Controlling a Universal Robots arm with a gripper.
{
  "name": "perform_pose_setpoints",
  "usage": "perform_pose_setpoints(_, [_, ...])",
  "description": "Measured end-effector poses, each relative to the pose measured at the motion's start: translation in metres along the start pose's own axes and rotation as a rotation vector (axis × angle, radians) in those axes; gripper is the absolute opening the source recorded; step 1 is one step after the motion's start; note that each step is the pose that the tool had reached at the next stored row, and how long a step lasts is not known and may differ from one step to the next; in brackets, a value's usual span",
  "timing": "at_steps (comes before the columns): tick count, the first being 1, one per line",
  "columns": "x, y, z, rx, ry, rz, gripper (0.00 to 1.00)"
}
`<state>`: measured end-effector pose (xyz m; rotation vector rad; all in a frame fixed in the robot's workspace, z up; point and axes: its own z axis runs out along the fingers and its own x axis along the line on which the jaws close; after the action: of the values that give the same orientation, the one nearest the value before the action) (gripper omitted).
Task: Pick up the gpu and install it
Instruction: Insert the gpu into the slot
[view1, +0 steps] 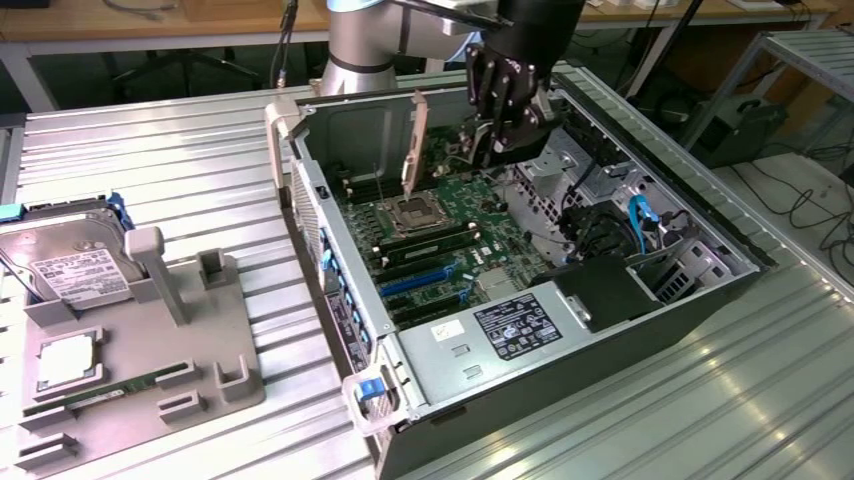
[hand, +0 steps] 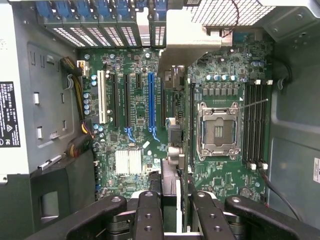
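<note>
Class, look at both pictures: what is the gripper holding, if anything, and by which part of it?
The gripper holds the gpu edge-on above the motherboard, inside the open computer case. It grips the card's upper edge, at the end away from the pale metal bracket.

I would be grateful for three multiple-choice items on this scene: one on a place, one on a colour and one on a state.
1. Where is the gpu?
A. flat on the table
B. upright over the motherboard, inside the open case
C. in the grey holder

2. What colour is the long slot beside the gpu's edge?
A. red
B. yellow
C. blue

3. The gripper is
A. shut on the gpu
B. open and holding nothing
C. shut on a cable

Answers:
1 B: the gpu hangs above the motherboard within the case.
2 C: the slot is blue.
3 A: the gripper clamps the card's edge.
</note>
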<state>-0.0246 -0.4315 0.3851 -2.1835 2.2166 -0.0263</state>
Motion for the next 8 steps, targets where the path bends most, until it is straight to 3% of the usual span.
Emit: perform_pose_setpoints(8, [0.0000, 0.0004, 0.0017, -0.0001, -0.0004, -0.002, 0.28])
